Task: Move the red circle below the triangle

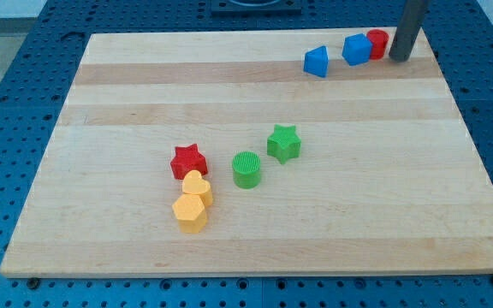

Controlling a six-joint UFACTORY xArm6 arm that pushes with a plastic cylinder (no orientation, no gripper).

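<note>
The red circle (378, 42) stands near the board's top right corner, partly hidden behind a blue cube (357, 50) on its left. The blue triangle (316, 62) lies a little left of the cube. My tip (398, 59) rests on the board just right of the red circle, touching or nearly touching it. The dark rod rises out of the view's top.
A red star (188, 161), a yellow heart (198, 186) and a yellow hexagon (190, 213) cluster at lower middle left. A green circle (246, 169) and a green star (284, 143) lie near the centre. The wooden board (101, 103) sits on a blue pegboard.
</note>
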